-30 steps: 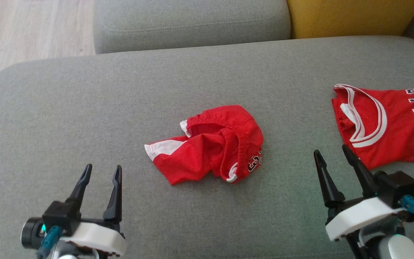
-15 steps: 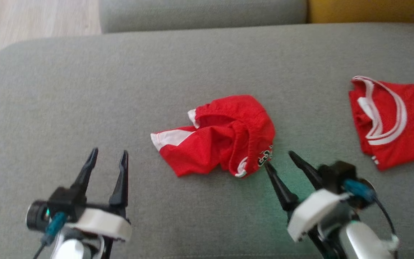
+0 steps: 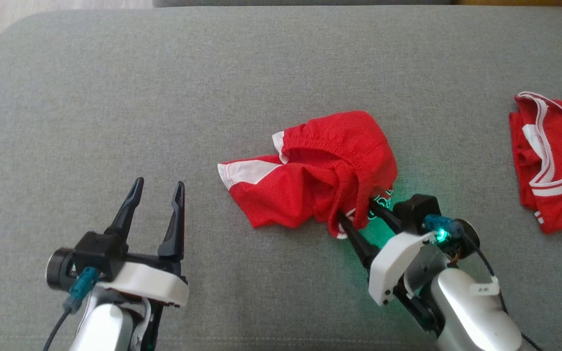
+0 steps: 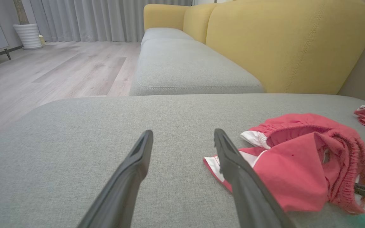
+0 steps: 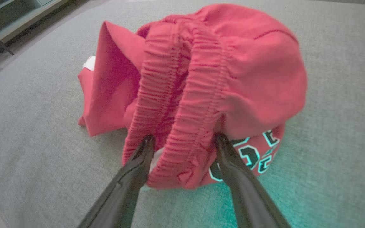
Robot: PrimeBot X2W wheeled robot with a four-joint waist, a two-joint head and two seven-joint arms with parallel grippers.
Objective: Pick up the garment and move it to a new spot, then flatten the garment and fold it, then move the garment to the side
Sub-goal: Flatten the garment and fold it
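A crumpled pair of red shorts (image 3: 320, 170) with white side panels lies near the middle of a wide grey sofa cushion (image 3: 115, 97), its gathered elastic waistband turned toward the robot's right. The right tool (image 3: 357, 209) reaches in low from the lower right. Its two dark fingers are spread, one on either side of a doubled fold of that waistband, with the tips pressed against the cloth. The right wrist view shows the fingers parted with the fold between them and not pinched together. A green glow from the wrist light falls on the cushion just beside the black and white lettering at the shorts' hem.

The left tool (image 3: 159, 182) hovers over bare cushion at the lower left, well apart from the shorts. Its fingers are spread wide and hold nothing. A second red garment, a jersey (image 3: 554, 165) trimmed with white bands, lies at the cushion's right edge, well clear of the shorts. From the left wrist, a yellow backrest (image 4: 280, 41) rises behind the cushion and pale wood floor (image 4: 59, 69) stretches toward grey curtains.
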